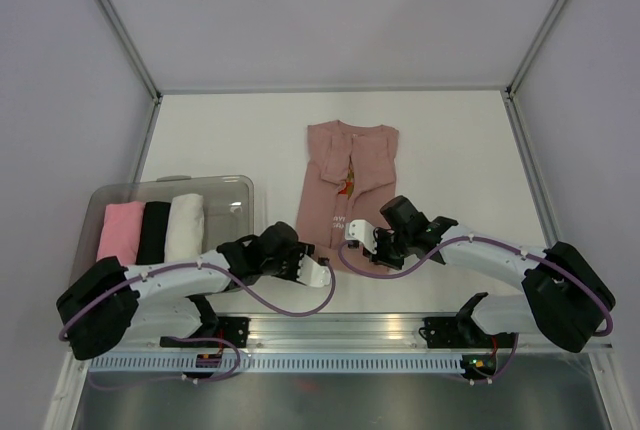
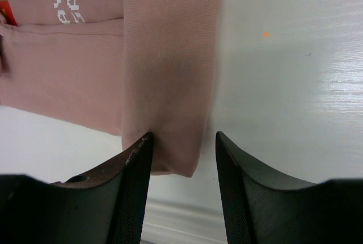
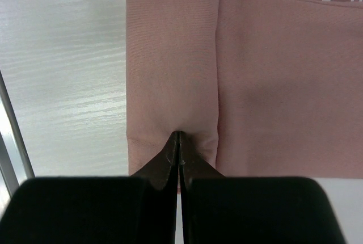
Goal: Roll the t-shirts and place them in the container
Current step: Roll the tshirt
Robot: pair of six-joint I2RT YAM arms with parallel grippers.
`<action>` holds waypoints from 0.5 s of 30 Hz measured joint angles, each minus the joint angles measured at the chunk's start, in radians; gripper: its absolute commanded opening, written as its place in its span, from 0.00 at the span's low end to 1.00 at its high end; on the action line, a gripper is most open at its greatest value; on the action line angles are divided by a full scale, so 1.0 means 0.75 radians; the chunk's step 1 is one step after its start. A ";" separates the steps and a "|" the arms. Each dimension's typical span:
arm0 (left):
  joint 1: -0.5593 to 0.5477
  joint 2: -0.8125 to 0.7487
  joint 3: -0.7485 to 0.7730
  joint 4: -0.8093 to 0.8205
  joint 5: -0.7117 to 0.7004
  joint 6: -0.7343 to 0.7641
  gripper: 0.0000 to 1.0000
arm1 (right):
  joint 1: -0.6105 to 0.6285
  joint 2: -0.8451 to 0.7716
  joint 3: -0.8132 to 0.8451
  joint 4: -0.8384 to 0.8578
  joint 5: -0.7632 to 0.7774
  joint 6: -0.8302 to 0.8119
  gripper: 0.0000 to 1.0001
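A dusty-rose t-shirt [image 1: 345, 185] lies flat mid-table, its sides folded in to a narrow strip, with the print and white text facing up. My left gripper [image 1: 308, 262] is open at the shirt's near left corner. In the left wrist view its jaws [image 2: 182, 142] straddle the folded hem corner [image 2: 170, 153], the left finger touching the cloth. My right gripper [image 1: 356, 236] is at the near hem. In the right wrist view it [image 3: 179, 136] is shut on the hem of the folded flap [image 3: 170, 74].
A clear plastic bin [image 1: 170, 182] stands at the left and holds a pink roll [image 1: 120, 230], a black roll [image 1: 154, 232] and a white roll [image 1: 185, 226]. Grey walls close in the table. A metal rail [image 1: 340, 328] runs along the near edge.
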 measured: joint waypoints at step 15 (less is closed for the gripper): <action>-0.003 -0.027 -0.016 0.034 -0.021 0.009 0.53 | 0.000 0.005 0.006 -0.009 0.001 0.000 0.00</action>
